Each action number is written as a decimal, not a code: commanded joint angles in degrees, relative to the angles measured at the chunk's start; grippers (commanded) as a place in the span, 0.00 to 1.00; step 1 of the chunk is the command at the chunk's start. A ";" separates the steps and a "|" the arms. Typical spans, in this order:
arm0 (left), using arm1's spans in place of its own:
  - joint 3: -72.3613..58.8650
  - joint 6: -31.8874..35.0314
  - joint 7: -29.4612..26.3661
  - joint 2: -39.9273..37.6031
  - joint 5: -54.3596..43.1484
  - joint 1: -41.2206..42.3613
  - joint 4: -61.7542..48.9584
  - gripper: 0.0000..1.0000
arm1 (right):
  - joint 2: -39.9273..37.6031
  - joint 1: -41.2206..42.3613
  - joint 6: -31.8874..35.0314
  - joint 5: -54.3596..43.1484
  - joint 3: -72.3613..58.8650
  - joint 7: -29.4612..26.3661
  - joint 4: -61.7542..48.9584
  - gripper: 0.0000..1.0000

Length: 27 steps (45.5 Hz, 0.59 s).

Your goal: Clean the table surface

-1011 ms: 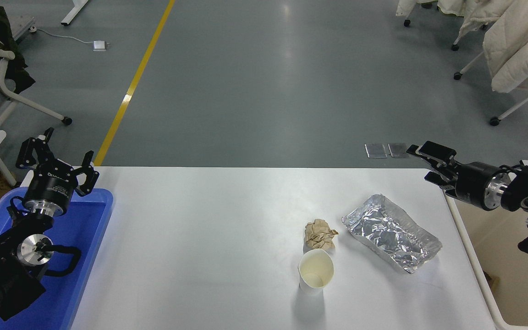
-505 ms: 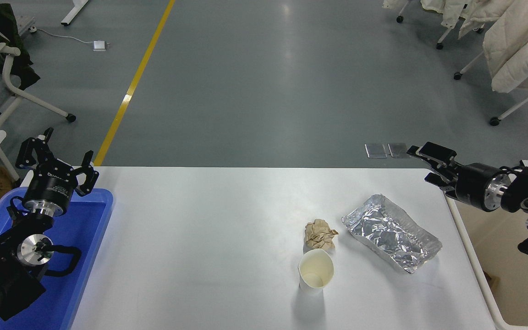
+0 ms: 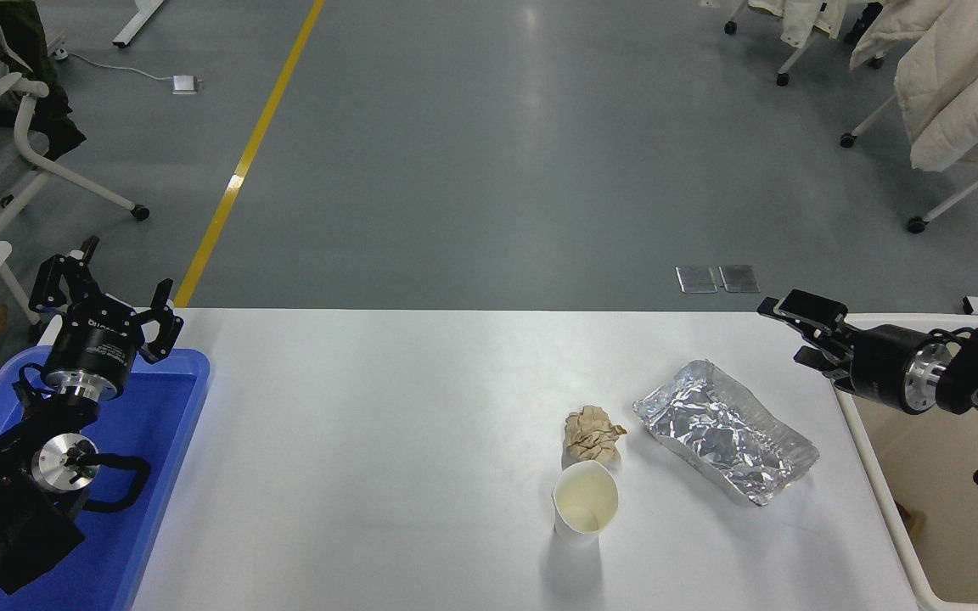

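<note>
On the white bench point(image 3: 387, 441), toward the right half, there's a crumpled foil bag point(image 3: 725, 430), a wad of brown paper point(image 3: 592, 433) and an upright paper cup point(image 3: 585, 502) just in front of the wad. The right end effector point(image 3: 795, 333) hangs over the bench's far right corner, fingers spread, holding nothing. The left end effector point(image 3: 103, 301) sits over the blue tray point(image 3: 168, 399) at the left, fingers wide apart too.

On the table surface point(image 3: 387, 441) — one paper cup point(image 3: 584, 502), one crumpled paper wad point(image 3: 592, 433), one foil bag point(image 3: 725, 431).
</note>
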 commanded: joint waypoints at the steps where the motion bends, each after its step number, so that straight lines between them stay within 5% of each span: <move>1: -0.02 0.00 0.00 0.00 -0.01 0.00 0.00 1.00 | -1.63 0.20 1.25 -0.62 -4.21 -0.42 0.24 1.00; 8: -0.02 0.00 0.00 0.00 -0.01 0.00 -0.08 1.00 | -5.76 0.20 1.95 -2.45 -4.92 -0.50 4.36 1.00; 18: -0.02 -0.09 0.00 0.00 -0.01 0.00 -0.08 1.00 | -12.44 2.39 3.45 -22.22 -4.92 -0.24 16.49 1.00; 27: -0.02 0.00 0.00 0.00 -0.01 0.00 -0.08 1.00 | -12.62 2.75 3.54 -27.42 -5.01 -0.68 21.94 1.00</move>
